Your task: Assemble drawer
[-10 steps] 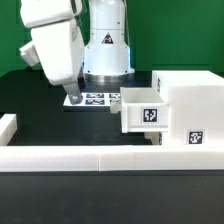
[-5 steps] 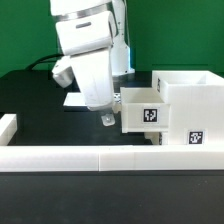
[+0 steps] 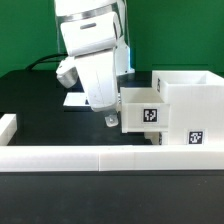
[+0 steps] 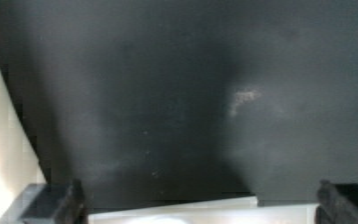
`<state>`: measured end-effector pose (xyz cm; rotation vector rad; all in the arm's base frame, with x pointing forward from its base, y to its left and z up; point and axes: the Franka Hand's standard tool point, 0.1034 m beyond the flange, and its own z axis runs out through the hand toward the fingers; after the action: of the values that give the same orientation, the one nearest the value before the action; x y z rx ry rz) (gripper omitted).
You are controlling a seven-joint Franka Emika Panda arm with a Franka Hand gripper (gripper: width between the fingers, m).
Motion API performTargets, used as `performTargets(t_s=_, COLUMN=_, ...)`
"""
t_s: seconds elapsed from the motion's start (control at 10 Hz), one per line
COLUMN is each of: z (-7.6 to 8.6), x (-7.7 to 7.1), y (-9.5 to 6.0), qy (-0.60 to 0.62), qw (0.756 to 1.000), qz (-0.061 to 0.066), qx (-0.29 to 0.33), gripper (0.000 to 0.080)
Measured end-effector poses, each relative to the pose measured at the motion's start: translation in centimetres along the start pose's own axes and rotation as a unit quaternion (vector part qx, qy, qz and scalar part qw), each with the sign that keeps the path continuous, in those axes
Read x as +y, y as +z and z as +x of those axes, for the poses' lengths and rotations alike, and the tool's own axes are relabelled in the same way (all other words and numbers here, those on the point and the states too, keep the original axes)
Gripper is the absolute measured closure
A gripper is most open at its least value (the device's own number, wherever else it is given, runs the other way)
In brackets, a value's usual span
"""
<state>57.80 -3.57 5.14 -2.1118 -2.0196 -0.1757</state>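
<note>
The drawer's large white casing (image 3: 186, 95) stands at the exterior view's right. A smaller tray box (image 3: 143, 112) with a square tag sticks out of its side facing the exterior view's left. A second tagged box front (image 3: 194, 138) sits lower on the casing. My gripper (image 3: 110, 120) hangs low over the black table, just beside the tray box's free end. In the wrist view the gripper (image 4: 202, 205) is open and empty, fingers (image 4: 59, 203) wide apart, with a white edge of the tray box (image 4: 176, 214) between them.
A low white border wall (image 3: 100, 160) runs along the front, with a short block (image 3: 7, 126) at the exterior view's left. The marker board (image 3: 72, 99) lies behind the gripper, mostly hidden. Black table (image 4: 176, 100) lies under the gripper.
The arm has swung from the exterior view's left toward the tray box and dropped lower. In the last half second it edged a little closer to the box.
</note>
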Motion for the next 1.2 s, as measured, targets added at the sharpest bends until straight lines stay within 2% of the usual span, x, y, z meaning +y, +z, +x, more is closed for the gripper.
performTargets(t_s=0.6, z=3.2, x=0.5, y=0.8, qy=-0.004, qw=1.000, qz=0.001, qx=-0.005, gripper=0.0151)
performTargets(t_s=0.8, z=4.8, x=1.0, y=1.2, qy=-0.015, qw=1.000, qz=0.010, qx=-0.011, gripper=0.0151)
performTargets(t_s=0.9, z=5.6, x=1.2, y=1.4, qy=-0.012, qw=1.000, qz=0.011, qx=-0.013, gripper=0.0151)
performTargets(t_s=1.1, z=6.5, x=1.3, y=1.3, qy=-0.012, qw=1.000, qz=0.018, qx=-0.019, gripper=0.0151)
performTargets(t_s=1.2, z=7.1, x=1.5, y=1.1, qy=-0.012, qw=1.000, qz=0.017, qx=-0.018, gripper=0.0151)
